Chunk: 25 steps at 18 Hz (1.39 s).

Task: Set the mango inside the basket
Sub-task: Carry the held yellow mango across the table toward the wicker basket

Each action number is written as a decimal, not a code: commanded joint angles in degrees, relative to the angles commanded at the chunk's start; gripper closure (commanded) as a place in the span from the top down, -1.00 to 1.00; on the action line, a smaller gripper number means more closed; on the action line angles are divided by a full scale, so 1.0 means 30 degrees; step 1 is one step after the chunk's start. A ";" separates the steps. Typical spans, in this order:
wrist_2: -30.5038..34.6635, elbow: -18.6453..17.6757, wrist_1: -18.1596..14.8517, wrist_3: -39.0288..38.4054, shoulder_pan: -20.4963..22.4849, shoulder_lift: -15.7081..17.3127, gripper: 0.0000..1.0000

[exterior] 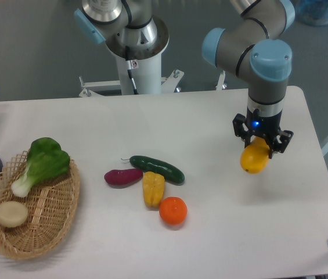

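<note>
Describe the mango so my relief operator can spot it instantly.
Look to the right side of the white table, under the arm's grey and blue wrist. The mango hangs there, clamped between the black fingers. It is smooth, oval, plain yellow, unlike the ribbed yellow pepper and round orange fruit mid-table.

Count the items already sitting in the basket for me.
2. A leafy green lies across the upper end of the basket, and a pale round item sits near its lower left. Nothing else shows inside; the mango is in the jaws.
</note>
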 joint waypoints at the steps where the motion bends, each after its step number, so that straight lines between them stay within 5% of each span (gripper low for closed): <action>1: 0.0000 -0.0029 0.0000 0.0000 0.0000 0.0000 -0.14; 7: 0.0321 0.0029 0.0000 -0.1430 -0.0848 -0.0058 -0.14; 17: 0.0293 0.0000 0.0264 -0.6177 -0.4274 -0.0381 -0.15; 25: 0.0381 0.0058 0.0381 -0.9783 -0.9983 -0.0088 -0.14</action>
